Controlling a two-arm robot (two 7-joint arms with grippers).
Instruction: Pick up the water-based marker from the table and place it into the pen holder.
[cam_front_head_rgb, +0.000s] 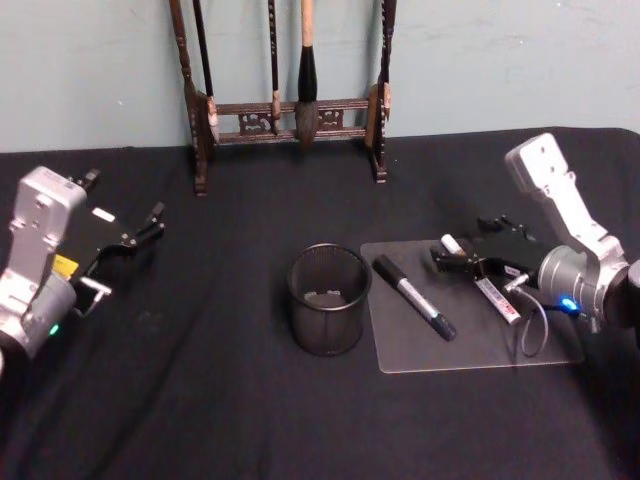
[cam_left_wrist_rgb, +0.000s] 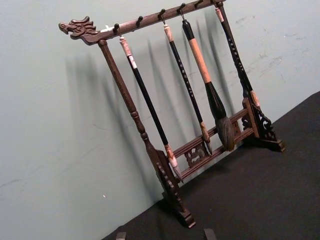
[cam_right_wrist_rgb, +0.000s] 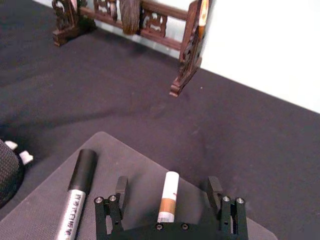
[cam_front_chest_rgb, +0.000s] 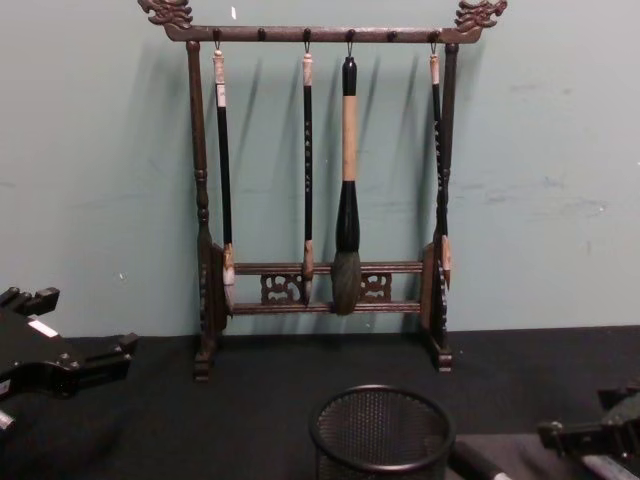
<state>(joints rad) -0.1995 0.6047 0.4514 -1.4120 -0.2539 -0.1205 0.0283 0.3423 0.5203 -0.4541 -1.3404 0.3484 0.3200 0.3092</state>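
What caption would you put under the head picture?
Right pincer open astride a white marker on the mat, mesh pen holder beside it, left pincer parked at left.

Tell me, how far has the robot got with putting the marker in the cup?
Nothing is finished yet. The right gripper is open astride the white-capped marker, which lies on the clear mat, not gripped. Closing on it, lifting it, carrying it to the pen holder and dropping it in are left. The left gripper sits parked, open, off to the left.
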